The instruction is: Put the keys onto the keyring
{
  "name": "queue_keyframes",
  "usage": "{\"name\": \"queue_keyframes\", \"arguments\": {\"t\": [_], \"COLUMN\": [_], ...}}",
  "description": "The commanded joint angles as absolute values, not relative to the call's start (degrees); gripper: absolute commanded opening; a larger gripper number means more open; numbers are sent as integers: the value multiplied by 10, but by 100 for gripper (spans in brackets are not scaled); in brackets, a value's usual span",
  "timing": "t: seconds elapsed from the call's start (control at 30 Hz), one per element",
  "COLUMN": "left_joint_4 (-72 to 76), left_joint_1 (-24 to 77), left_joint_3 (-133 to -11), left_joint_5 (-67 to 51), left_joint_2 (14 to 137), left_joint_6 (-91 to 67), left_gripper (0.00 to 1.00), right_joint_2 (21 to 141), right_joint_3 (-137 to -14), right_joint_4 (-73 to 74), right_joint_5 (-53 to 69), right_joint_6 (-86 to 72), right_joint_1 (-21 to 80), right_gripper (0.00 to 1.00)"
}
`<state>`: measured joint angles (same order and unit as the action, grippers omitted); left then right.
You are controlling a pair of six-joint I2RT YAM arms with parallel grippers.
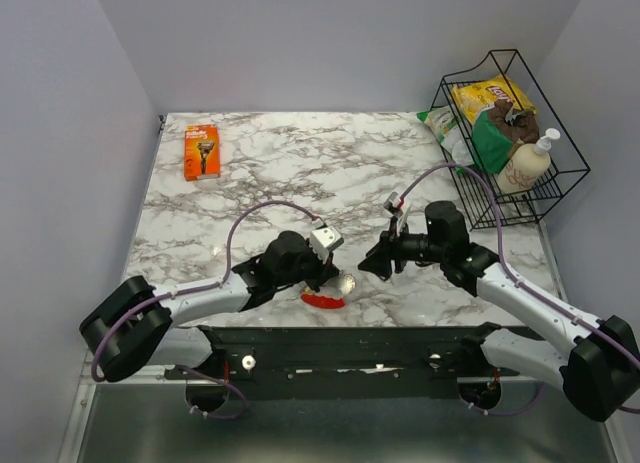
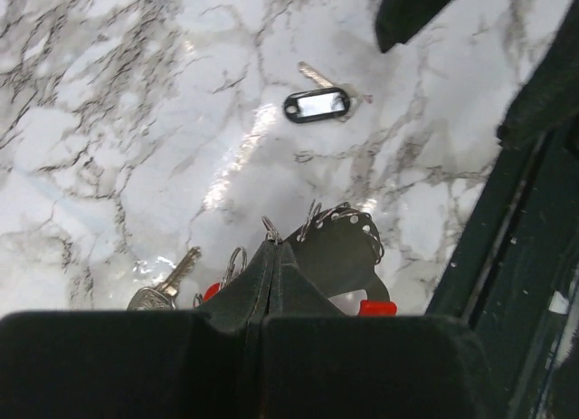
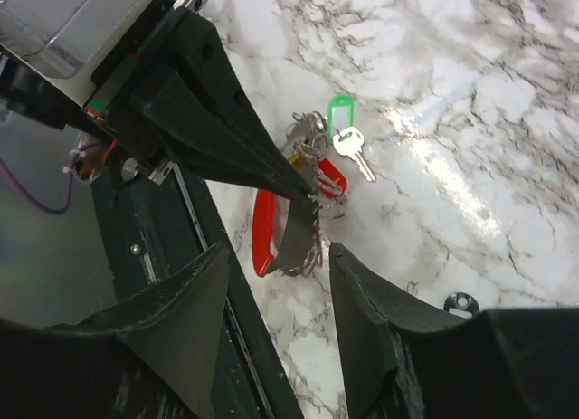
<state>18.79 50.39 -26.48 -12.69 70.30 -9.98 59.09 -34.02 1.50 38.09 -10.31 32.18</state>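
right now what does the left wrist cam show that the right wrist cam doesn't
Only the left wrist: the black key tag, whole, lying on the marble apart from the bunch, a silver key by it. Only the right wrist: the green tag, the keyring's red grip in its full curve, and the open right fingers. Both: the left fingers shut on the keyring, over the marble.
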Motion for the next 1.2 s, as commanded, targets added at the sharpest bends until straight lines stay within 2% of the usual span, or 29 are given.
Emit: {"name": "queue_keyframes", "arguments": {"t": [0.0,0.2,0.4,0.5,0.63,1.17], "left_joint_4": [164,98,70,52,40,34], "left_joint_1": [475,451,440,432,421,418], "left_joint_3": [-322,-416,-466,-474,-469,-462], "left_joint_5": [-81,-99,-84,-60,-61,-63], "left_joint_2": [779,892,939,947,939,938], "left_joint_6": [-123,-146,-160,-160,-154,-152], "left_gripper": [0,0,0,0,0,0], "right_joint_2": [615,655,674,695,722,852], "right_joint_3": [-344,-352,-362,-375,-386,-460], "right_joint_4": [61,94,111,116,109,60], "right_joint_5": [305,234,179,165,165,189], "right_joint_6": [-132,-158,-159,-156,-155,-164], "right_joint_1": [323,324,324,324,324,323], "right_gripper": [56,53,52,47,45,43]}}
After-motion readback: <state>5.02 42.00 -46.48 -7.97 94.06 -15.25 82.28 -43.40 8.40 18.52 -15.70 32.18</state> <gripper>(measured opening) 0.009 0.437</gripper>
